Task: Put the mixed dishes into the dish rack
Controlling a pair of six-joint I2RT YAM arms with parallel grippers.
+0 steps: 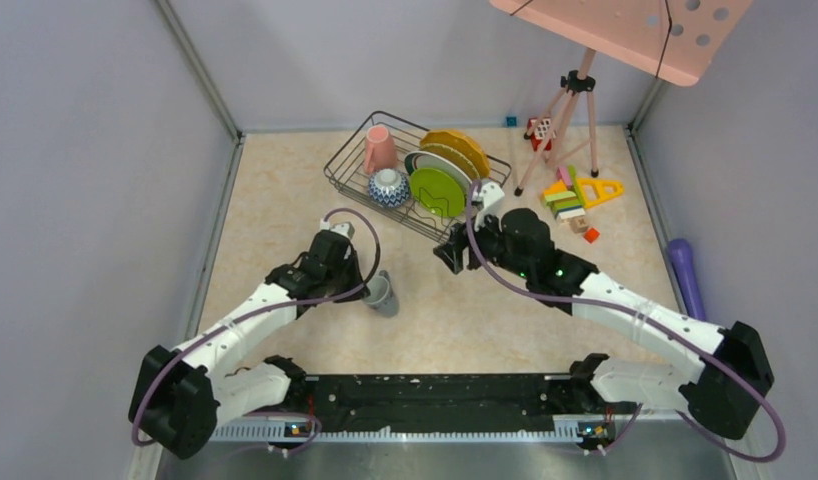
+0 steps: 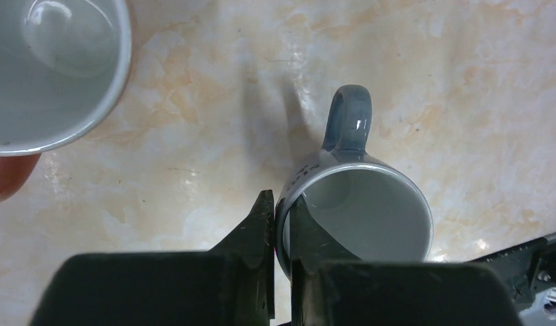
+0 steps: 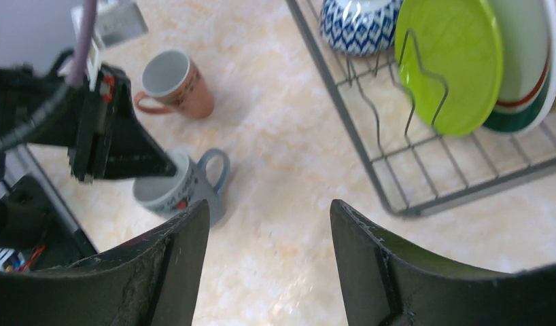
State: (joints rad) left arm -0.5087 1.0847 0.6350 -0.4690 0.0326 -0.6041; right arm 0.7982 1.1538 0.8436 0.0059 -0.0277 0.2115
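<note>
The fingers of my left hand (image 2: 277, 204) are matt black plastic, faintly grainy. The grey mug (image 2: 360, 204) is glazed ceramic, glossy, with bright glints on its handle and on its smooth white inside. The worktop (image 2: 194, 102) is smooth with a beige marbled look and a soft sheen; I cannot tell whether it is stone or laminate. My right hand (image 3: 268, 224) is the same black plastic, rougher and scuffed pale along the edges. The dish rack (image 3: 370, 170) is thin, dark, smooth wire. The lime green plate (image 3: 452, 61) and blue-white patterned bowl (image 3: 357, 27) shine like glazed ware.

Top camera looks down from behind; both low wrist views share the grey mug (image 2: 370, 210)
</note>
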